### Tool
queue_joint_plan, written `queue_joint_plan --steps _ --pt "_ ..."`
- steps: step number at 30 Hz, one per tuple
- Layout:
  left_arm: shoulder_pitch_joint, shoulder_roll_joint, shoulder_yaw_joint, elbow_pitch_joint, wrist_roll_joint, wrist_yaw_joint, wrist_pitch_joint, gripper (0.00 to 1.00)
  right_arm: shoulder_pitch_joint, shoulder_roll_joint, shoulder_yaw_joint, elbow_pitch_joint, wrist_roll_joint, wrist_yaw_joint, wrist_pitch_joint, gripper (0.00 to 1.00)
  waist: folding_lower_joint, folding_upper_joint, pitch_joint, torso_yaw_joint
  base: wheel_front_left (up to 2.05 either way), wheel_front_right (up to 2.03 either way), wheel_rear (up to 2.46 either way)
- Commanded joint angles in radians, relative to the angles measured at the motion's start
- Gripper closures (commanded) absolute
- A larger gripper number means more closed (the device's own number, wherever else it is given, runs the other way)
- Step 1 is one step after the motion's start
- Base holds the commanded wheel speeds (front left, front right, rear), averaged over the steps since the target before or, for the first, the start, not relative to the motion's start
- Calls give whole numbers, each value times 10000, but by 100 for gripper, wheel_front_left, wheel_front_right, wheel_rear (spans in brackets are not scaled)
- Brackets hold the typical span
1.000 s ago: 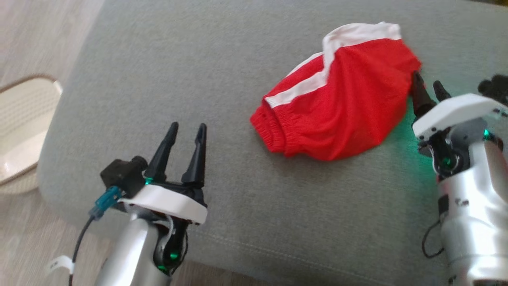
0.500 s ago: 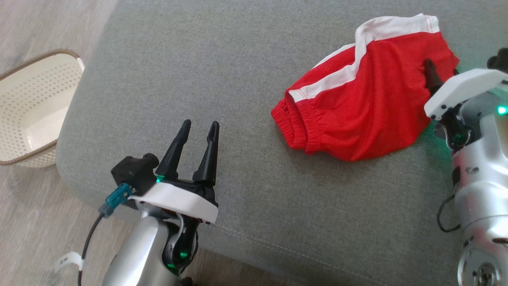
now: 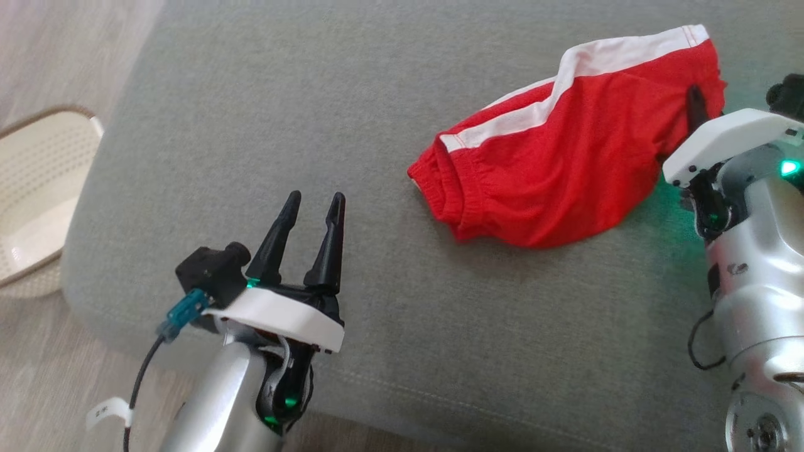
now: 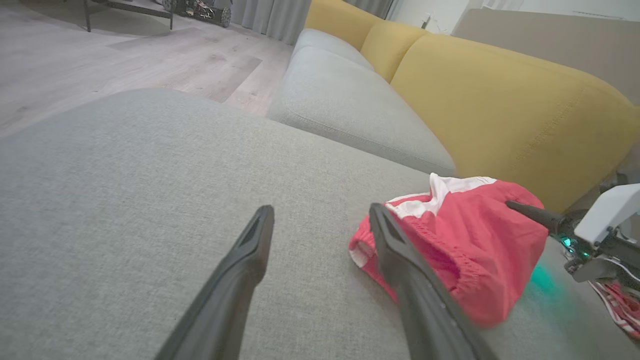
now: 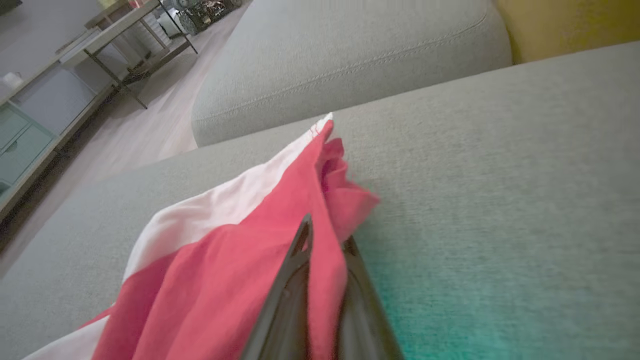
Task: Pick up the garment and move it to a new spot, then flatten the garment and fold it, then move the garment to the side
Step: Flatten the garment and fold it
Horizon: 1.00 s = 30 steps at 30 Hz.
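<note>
- At the far left of the head view, a cream perforated plastic basket with a brown rim (image 3: 38,182) is seen on the pale wood floor (image 3: 38,389), just beside the left edge of the cushion.
- The left gripper (image 3: 315,199) is held over the near left part of the broad grey fabric sofa cushion (image 3: 314,94). Its two long dark fingers are spread wide and nothing is held between them.
- In the left wrist view, bare grey fabric is seen between those fingers, and the garment lies just beyond the right-hand one.
- The red fabric garment with a white stripe (image 3: 565,169) is found on the right half of the cushion, well apart from the left gripper. It lies crumpled, with its gathered elastic edge turned to the left and its white band along the far side.
- The right gripper (image 3: 695,100) is clamped on the garment's right edge. In the right wrist view, a fold of red cloth is pinched between the two nearly closed fingers (image 5: 300,250).
- A green glow is cast on the cushion beside the right wrist.
- Beyond the cushion, a mustard-yellow upholstered sofa backrest (image 4: 500,100) is seen in the left wrist view.
</note>
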Motion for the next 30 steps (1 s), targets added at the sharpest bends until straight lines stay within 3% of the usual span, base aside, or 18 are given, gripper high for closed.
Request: queue_joint_plan --steps 1,7,13,23,30 --pt "-299 84 292 -285 -38 19 -122 0 -114 53 233 -342 77 -9 -132 100 0 0 -166 -197 0 0 0" --pt "-168 84 357 -189 4 -4 -122 0 632 -108 440 -677 616 -9 -320 100 0 0 -567 -860 0 0 0" --pt "-14 84 389 -114 17 -44 -122 0 1702 -343 -329 -946 762 -9 -288 100 0 0 -942 -1411 0 0 0" --pt "191 84 313 -37 31 -43 -122 0 3016 193 -1297 -2178 298 -9 -48 100 0 0 -1335 -1685 0 0 0" --pt "293 84 341 93 58 -40 -122 0 3089 646 -291 -3644 637 -9 -124 100 0 0 -1716 -1520 0 0 0"
